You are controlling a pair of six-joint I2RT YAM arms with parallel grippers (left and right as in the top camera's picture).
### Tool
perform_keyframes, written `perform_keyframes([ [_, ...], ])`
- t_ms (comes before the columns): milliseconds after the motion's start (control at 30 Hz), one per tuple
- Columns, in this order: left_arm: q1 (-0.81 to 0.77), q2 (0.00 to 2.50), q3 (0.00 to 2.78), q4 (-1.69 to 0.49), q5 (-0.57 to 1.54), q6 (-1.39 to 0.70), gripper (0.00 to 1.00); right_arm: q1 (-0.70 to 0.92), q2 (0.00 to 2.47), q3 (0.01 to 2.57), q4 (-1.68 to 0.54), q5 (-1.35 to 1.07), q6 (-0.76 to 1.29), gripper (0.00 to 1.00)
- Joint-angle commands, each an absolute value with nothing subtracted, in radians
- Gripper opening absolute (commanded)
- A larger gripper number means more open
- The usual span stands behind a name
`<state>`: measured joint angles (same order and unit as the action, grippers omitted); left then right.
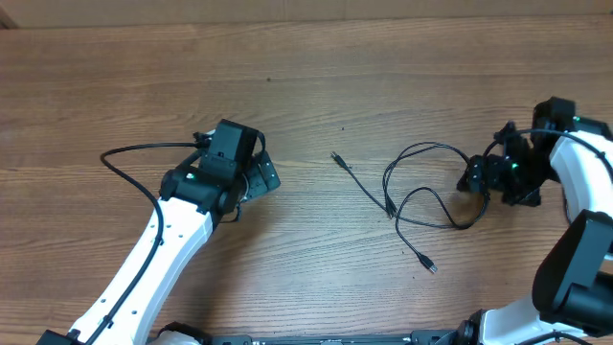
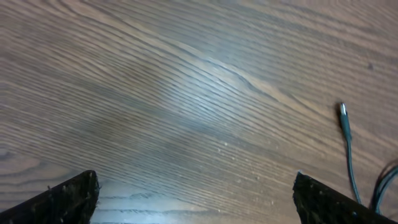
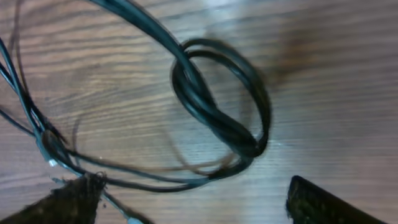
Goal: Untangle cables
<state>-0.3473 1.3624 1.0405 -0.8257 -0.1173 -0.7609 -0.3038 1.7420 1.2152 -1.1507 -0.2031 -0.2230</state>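
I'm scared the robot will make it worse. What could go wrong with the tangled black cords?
1. The knot in the cables sits just ahead of the open right gripper; tugging one strand could pull it tighter.
2. Thin strands crowd beside one of its fingers, so closing might pinch several at once.
3. The left gripper is open, off the cables, holding nothing, so a pull may drag everything along.

Robotics test bench, most likely in a lab. A broad surface (image 1: 287, 77) of brown wood grain fills the view. Two white and black robot arms reach in from its near edge: the left arm (image 1: 163, 244) and the right arm (image 1: 584, 158). Thin black cables (image 1: 391, 206) lie loose between them. The surrounding room is out of view.
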Motion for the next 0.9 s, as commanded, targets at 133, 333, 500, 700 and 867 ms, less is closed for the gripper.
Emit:
perform_keyframes([
  [133, -0.301, 1.37, 1.048, -0.834, -0.131, -0.785, 0.99, -0.222, 1.745, 1.121, -1.009, -0.248, -0.293, 0.58],
  [333, -0.283, 1.37, 1.048, -0.831, -0.146, -0.786, 0.99, -0.177, 1.745, 1.12, -0.934, -0.249, -0.275, 0.24],
  [500, -0.219, 1.37, 1.048, -0.848, -0.12, -0.785, 1.0, -0.138, 1.745, 1.12, -0.844, -0.25, -0.225, 0.36],
  [700, -0.21, 1.37, 1.048, -0.857, -0.076, -0.754, 1.0, -0.099, 1.745, 1.12, -0.775, -0.132, -0.35, 0.56],
  [867, -0.21, 1.37, 1.048, -0.866, -0.057, -0.756, 1.0, -0.099, 1.745, 1.12, -0.764, -0.046, -0.457, 0.52],
])
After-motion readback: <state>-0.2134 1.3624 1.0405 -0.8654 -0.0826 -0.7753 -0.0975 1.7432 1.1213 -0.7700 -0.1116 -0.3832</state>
